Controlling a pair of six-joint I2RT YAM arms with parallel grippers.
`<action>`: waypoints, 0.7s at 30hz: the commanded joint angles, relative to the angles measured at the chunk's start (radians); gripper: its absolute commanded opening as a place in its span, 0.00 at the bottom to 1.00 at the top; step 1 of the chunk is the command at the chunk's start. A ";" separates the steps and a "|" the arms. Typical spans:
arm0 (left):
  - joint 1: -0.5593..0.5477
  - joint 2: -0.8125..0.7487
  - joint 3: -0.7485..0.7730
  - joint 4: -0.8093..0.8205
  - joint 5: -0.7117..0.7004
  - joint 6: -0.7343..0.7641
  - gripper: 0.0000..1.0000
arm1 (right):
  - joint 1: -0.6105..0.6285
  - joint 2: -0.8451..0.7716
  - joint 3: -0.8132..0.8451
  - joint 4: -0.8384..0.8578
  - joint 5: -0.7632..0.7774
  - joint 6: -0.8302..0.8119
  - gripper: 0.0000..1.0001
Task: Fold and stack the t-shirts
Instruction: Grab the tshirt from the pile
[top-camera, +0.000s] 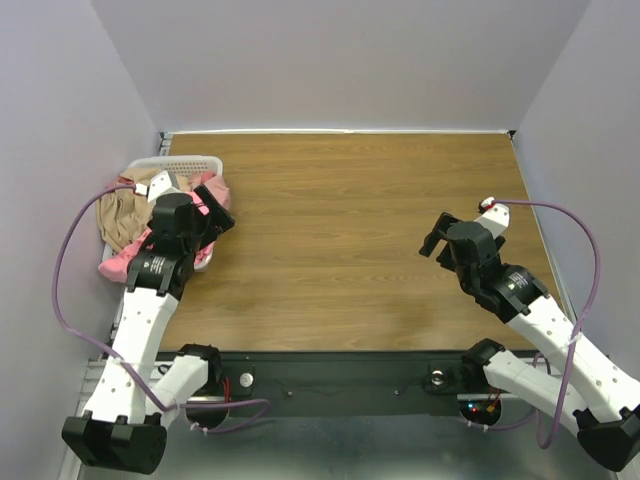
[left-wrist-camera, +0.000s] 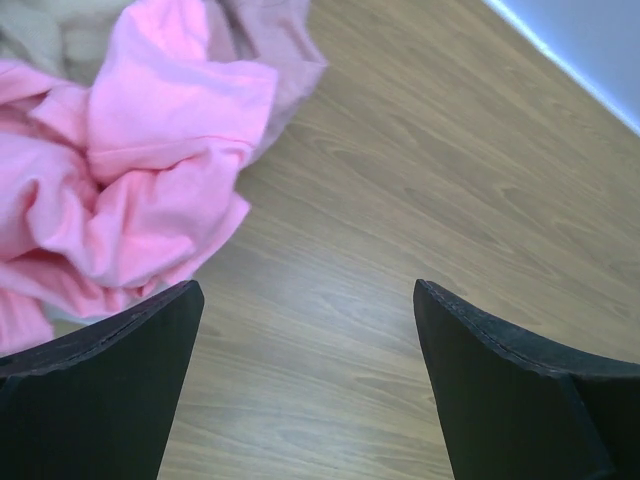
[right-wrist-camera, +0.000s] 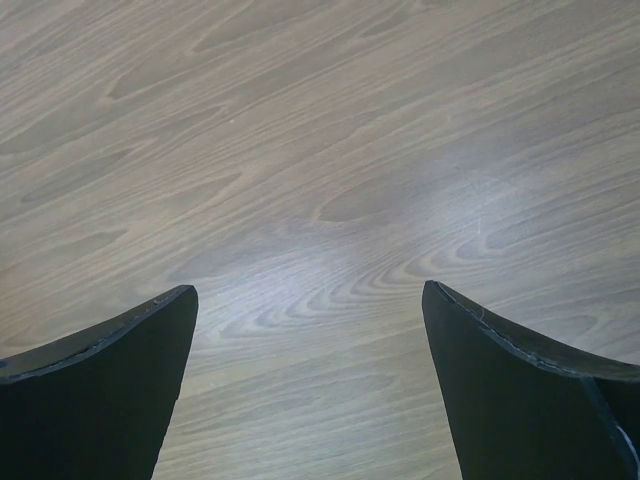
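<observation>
At the far left corner, the shirts (top-camera: 125, 235) lie heaped together in the basket (top-camera: 185, 160), with the pink shirt (left-wrist-camera: 150, 170) spilling over its rim toward the surface (top-camera: 350, 250). We judge the main risk to be a tangled pick. The cloths are bunched into one another, so a pinch on a pink fold could drag the tan shirt (top-camera: 116, 208) out with it, or tip the basket if it is light. A shallow bite on a loose edge could also slip. Our left arm (top-camera: 150, 300) leans forward over the basket, its left fingers (left-wrist-camera: 110, 390) spread wide and holding nothing, just beside the pink heap above bare wood. Our right arm (top-camera: 530, 300) reaches toward the middle right, its right fingers (right-wrist-camera: 100, 390) equally spread and empty over bare surface, well apart from the shirts.
</observation>
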 joint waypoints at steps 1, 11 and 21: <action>0.001 0.067 0.073 -0.069 -0.164 -0.076 0.99 | 0.005 0.001 0.017 0.042 0.064 -0.017 1.00; 0.061 0.339 0.173 -0.186 -0.332 -0.261 0.99 | 0.005 0.044 0.003 0.043 0.066 -0.059 1.00; 0.133 0.439 0.164 -0.031 -0.232 -0.137 0.98 | 0.004 0.082 0.003 0.060 0.061 -0.065 1.00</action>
